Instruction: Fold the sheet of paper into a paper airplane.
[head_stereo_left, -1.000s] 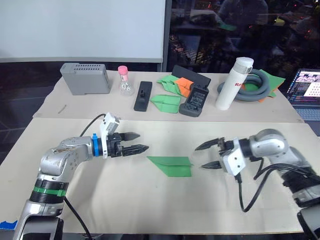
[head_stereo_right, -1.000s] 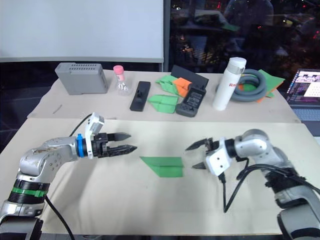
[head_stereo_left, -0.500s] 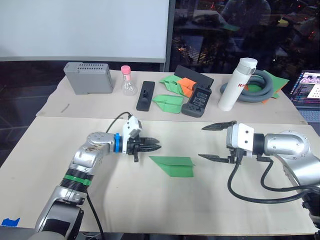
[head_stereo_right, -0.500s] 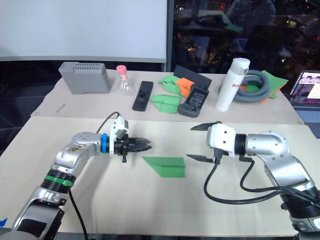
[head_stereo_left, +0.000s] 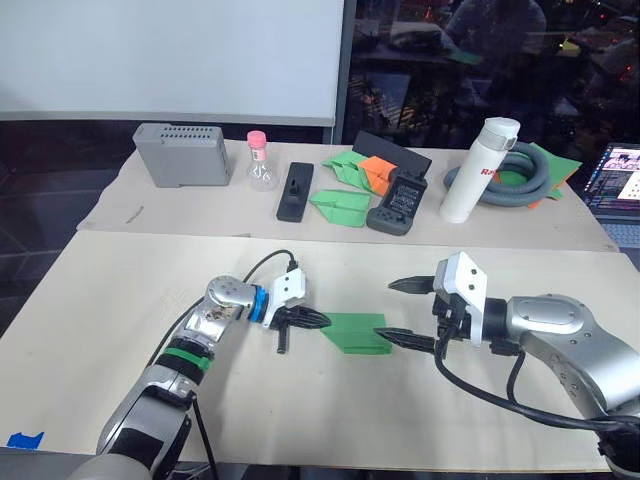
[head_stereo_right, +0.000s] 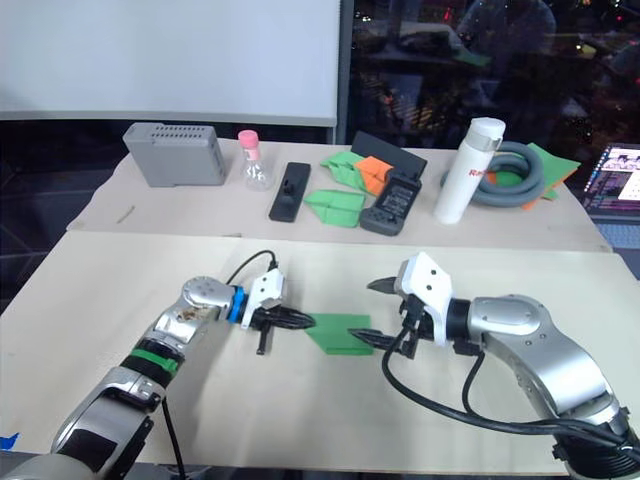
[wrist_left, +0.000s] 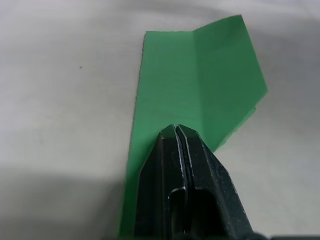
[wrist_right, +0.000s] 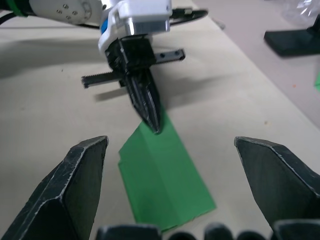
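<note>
Left wrist view: the pointed, dart-shaped bright green paper airplane (wrist_left: 200, 85) is pressed by the closed, empty left tool (wrist_left: 176, 131); the right tool (head_stereo_left: 400, 312) is held wide open at its tail.

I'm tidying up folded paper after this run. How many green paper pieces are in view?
At least 4: the paper airplane between the grippers on the front table; two green planes on the back table; green paper under the gray hose. Others may be hidden.
</note>
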